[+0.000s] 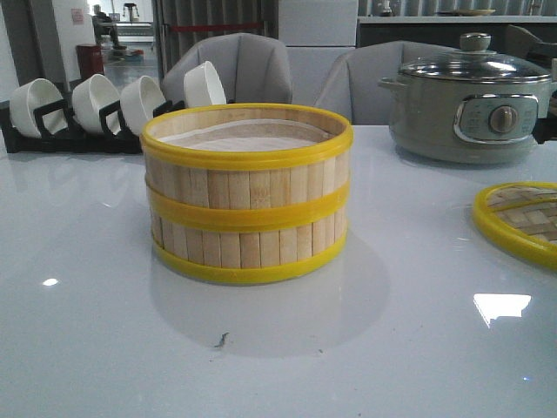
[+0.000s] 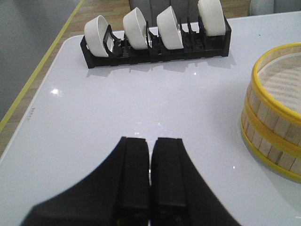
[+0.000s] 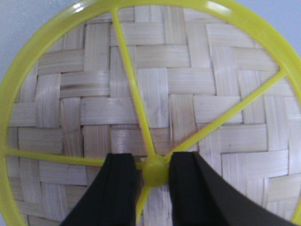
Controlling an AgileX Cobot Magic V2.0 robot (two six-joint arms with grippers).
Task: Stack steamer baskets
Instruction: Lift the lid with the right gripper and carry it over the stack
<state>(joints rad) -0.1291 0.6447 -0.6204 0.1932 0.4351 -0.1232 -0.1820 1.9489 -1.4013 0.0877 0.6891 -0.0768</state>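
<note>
Two steamer baskets stand stacked in the middle of the table: the upper basket [image 1: 248,139] sits squarely on the lower basket [image 1: 248,248], and the white liner shows inside the top one. The stack also shows in the left wrist view [image 2: 275,122]. My left gripper [image 2: 150,141] is shut and empty, high over bare table to the left of the stack. My right gripper [image 3: 155,162] is above the flat woven lid [image 3: 188,94]. Its jaws straddle the lid's yellow knob [image 3: 155,172], with a thin gap on one side. Only a black part of my right gripper shows in the front view, at the right edge.
The lid [image 1: 522,218] lies flat on the table at the right edge. A grey-green electric pot [image 1: 474,104] stands behind it. A black rack of white bowls [image 1: 87,109] stands at the back left and shows in the left wrist view [image 2: 155,37]. Chairs are beyond the table.
</note>
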